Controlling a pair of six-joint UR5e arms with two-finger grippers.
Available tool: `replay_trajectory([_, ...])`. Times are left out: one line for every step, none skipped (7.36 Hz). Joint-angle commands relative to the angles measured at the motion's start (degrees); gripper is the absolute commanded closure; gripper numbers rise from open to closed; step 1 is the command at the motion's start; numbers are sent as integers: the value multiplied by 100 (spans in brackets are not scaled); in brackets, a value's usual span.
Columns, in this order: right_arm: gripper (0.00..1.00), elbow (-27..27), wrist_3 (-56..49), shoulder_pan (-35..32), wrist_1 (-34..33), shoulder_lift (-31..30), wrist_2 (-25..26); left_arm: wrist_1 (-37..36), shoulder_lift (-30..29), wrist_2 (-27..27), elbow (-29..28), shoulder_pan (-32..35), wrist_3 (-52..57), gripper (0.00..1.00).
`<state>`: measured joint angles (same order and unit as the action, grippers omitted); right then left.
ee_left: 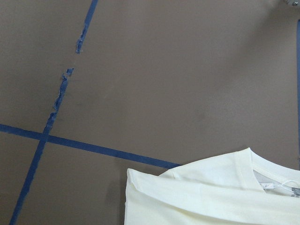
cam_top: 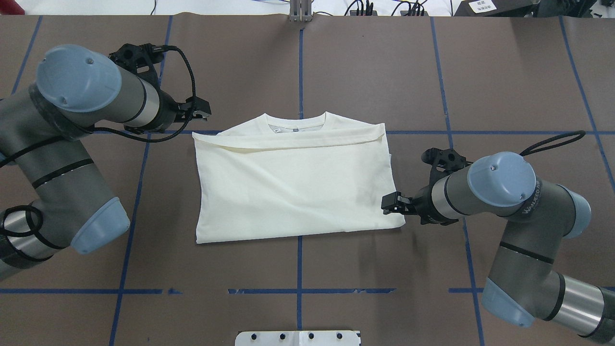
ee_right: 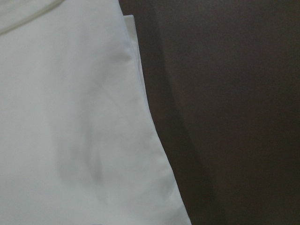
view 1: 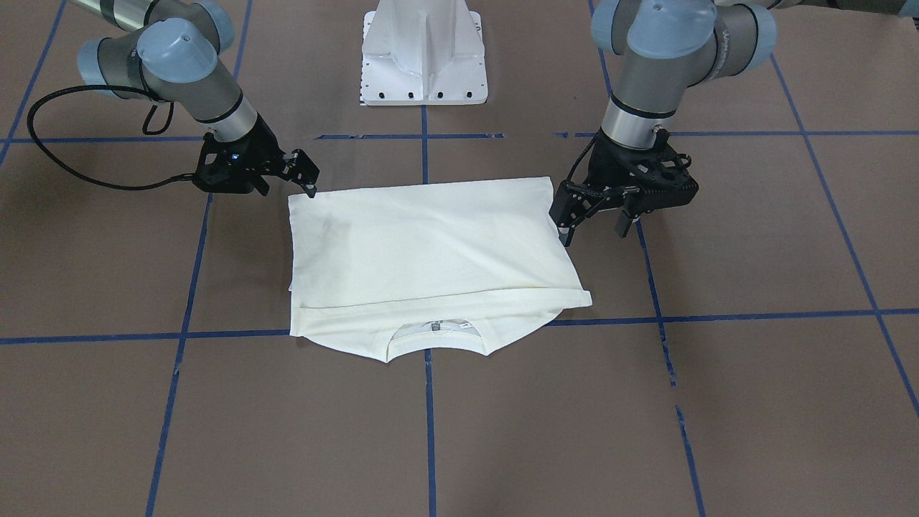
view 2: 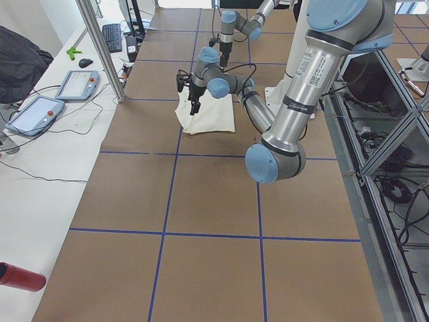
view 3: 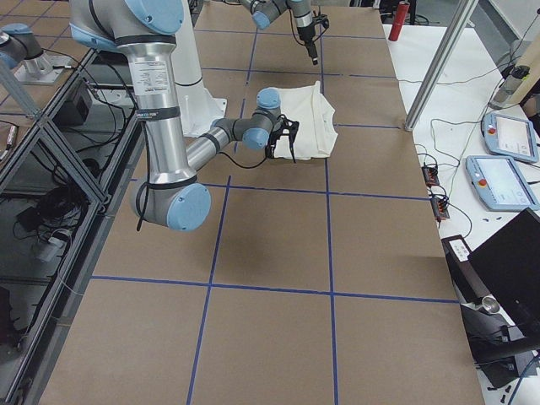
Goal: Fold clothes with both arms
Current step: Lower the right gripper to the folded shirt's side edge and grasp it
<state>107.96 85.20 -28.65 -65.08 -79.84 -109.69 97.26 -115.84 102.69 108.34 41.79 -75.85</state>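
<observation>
Seen from across the table (view 1: 718,402), the T-shirt (view 1: 431,248) lies folded into a soft, slightly skewed rectangle in the middle, plain cream knit uppermost. Its ribbed collar (view 1: 434,343) and a small neck label (view 1: 436,327) peek out at the edge farthest from the white pedestal base (view 1: 423,64). The left gripper (view 1: 596,231) hangs just beside the shirt's edge with its black fingers spread wide and nothing between them. The right gripper (view 1: 310,188) sits at the shirt's base-side corner, its fingers spread wide, and whether the tip touches the cloth is unclear. A black cable (view 1: 50,154) loops from its wrist. The tabletop is matte brown and paper-like, gridded with blue tape (view 1: 179,334) that is torn in places. The overhead view shows the fold better, with a hemmed flap lying across just under the collar and faint creases over the panel. The left arm (cam_top: 62,158) and right arm (cam_top: 499,182), grey tubes with light-blue caps, flank it. The left side view adds a white bench (view 2: 27,201) carrying two handheld screens (view 2: 76,85), a keyboard (view 2: 111,37) and a red cylinder (view 2: 20,276). The right side view shows the right gripper's two fingers pointing down, separated, at the shirt's edge. The left wrist camera sees the collar corner and frayed tape. The right wrist camera sees only smooth cream fabric against the dark table.
</observation>
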Motion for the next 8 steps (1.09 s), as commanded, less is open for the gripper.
replay_trajectory([0, -134, -21, 149, -14, 38, 115, -6, 0, -3, 12, -4, -9, 0])
replay_trajectory([0, -178, -64, 149, -14, 47, 228, -6, 0, -3, 12, -4, 0, 0])
replay_trajectory([0, -196, -91, 158, -14, 47, 264, -6, 0, -12, 12, -4, 0, 0])
replay_trajectory([3, -196, -91, 158, -14, 56, 264, -6, 9, -12, 3, -4, 0, 0])
replay_trajectory([12, -205, -91, 158, -14, 56, 264, 3, 70, -12, 12, -13, 0, 0])
replay_trajectory([19, -249, -91, 167, -5, 56, 264, 21, 114, -21, 12, -13, 9, 0])
replay_trajectory([31, -345, -91, 176, 39, 82, 264, 21, 115, -30, 12, -13, 9, 0])
replay_trajectory([59, -398, -91, 167, 31, 178, 264, 21, 115, -30, 12, -13, 9, 0])
